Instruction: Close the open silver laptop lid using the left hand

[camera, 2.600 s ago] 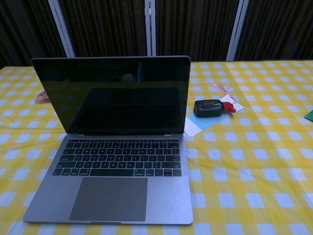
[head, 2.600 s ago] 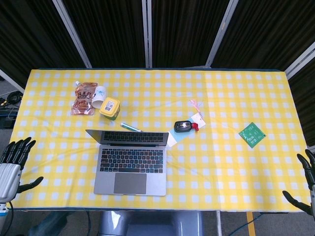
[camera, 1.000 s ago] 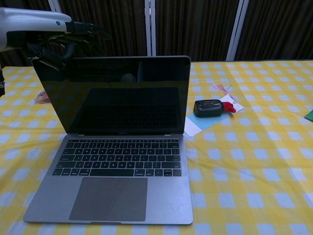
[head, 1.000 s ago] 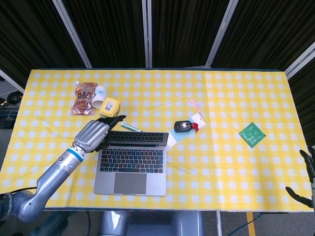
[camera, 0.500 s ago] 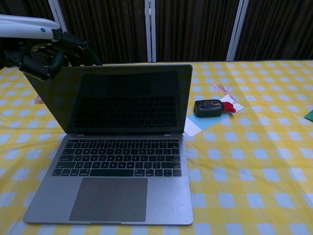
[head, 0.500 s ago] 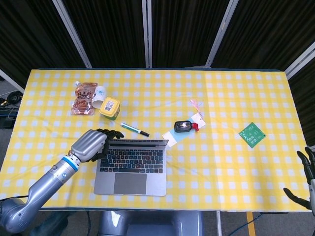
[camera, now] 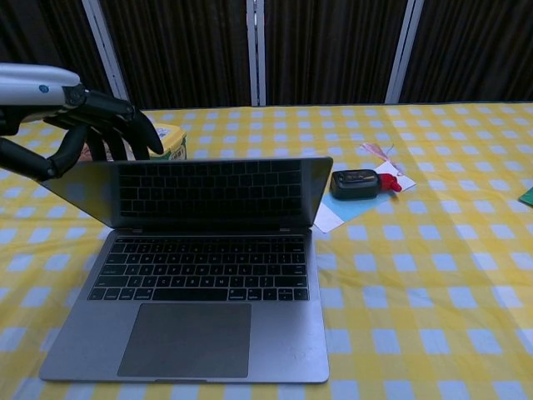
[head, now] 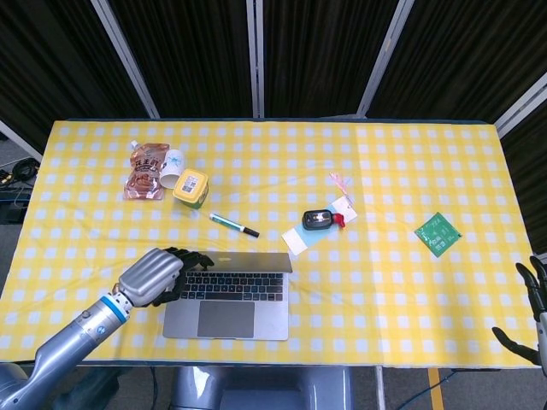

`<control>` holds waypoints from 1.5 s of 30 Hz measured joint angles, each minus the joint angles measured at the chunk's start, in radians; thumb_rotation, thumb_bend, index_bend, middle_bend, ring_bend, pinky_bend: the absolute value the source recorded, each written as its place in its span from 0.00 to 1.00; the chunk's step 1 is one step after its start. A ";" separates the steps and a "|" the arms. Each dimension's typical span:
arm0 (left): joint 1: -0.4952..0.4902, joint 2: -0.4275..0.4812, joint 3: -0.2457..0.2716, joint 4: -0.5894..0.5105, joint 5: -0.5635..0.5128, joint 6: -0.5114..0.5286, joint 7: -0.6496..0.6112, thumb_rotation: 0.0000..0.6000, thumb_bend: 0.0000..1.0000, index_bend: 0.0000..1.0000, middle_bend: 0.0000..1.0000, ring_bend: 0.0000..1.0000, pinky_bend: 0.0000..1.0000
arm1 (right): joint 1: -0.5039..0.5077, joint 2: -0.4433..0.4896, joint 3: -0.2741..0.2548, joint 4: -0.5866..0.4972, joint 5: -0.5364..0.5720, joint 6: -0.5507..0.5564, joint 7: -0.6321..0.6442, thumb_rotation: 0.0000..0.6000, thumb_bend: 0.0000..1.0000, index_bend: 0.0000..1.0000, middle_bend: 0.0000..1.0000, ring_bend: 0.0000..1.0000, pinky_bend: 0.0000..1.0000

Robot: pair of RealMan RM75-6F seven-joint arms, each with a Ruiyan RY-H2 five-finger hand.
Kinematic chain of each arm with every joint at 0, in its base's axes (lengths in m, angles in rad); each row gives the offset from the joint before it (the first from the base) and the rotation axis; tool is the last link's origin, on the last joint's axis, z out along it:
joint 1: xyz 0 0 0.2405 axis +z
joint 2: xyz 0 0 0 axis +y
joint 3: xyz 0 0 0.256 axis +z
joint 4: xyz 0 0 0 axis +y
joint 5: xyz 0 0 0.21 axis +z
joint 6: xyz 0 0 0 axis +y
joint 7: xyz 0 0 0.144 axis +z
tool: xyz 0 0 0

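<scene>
The silver laptop [head: 229,295] [camera: 200,275] lies near the table's front edge, left of centre. Its lid [head: 244,261] [camera: 200,193] is tilted well forward over the keyboard, roughly half closed. My left hand [head: 154,275] [camera: 92,125] rests on the lid's upper left corner from behind, fingers curled over the top edge. My right hand [head: 534,312] shows only at the far right edge of the head view, off the table, fingers spread and holding nothing.
Behind the laptop lie a marker pen [head: 234,225], a yellow tub [head: 190,186] [camera: 169,140], a white cup [head: 172,164] and a snack pouch [head: 144,171]. A black device on cards [head: 320,219] [camera: 356,183] sits right of the lid; a green card [head: 438,232] lies further right.
My left hand came from off the table to the lid's top left corner and has pushed the lid forward and down, from upright to about half closed. The pen behind is now uncovered.
</scene>
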 measured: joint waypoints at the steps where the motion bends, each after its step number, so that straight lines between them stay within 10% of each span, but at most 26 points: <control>1: 0.005 0.002 0.014 0.000 0.020 -0.002 -0.007 1.00 1.00 0.23 0.27 0.28 0.31 | 0.000 0.000 0.000 0.000 -0.001 0.001 0.000 1.00 0.00 0.00 0.00 0.00 0.00; 18: 0.042 -0.107 0.181 0.102 0.235 -0.036 -0.014 1.00 1.00 0.30 0.27 0.28 0.31 | -0.002 -0.001 -0.001 0.001 -0.001 0.000 -0.003 1.00 0.00 0.00 0.00 0.00 0.00; 45: 0.040 -0.283 0.227 0.284 0.209 -0.057 -0.040 1.00 1.00 0.31 0.27 0.28 0.28 | 0.002 -0.004 -0.001 0.004 0.005 -0.009 -0.002 1.00 0.00 0.00 0.00 0.00 0.00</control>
